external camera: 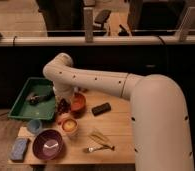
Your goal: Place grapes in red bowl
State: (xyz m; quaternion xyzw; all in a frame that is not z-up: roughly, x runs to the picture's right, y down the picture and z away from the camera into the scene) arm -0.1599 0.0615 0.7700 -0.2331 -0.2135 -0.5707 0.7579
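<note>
- The gripper (64,106) hangs at the arm's (91,82) end, just left of the red bowl (79,102); its tip meets the grapes (64,106), though I cannot tell whether it grips them or has let go.
- The grapes show as a dark bumpy lump at the gripper's tip, just beside the red bowl's left rim and outside it, over the table (116,130); whether they rest on the wood cannot be told.
- The red bowl sits near the table's back edge; what its inside holds cannot be made out.
- An orange cup (69,125) stands just in front of the grapes, close to the gripper; its inside glows yellow.
- A black block (101,108) lies to the right of the red bowl, apart from it.
- A green tray (21,102) sits to the left; a dark thing (38,98) lies in it.
- A purple bowl (47,144) stands at the front left; a small blue cup (34,125) sits behind it; a blue sponge (19,149) lies at its left.
- A fork (97,148) and a yellowish packet (98,137) lie at the front, right of the purple bowl.
</note>
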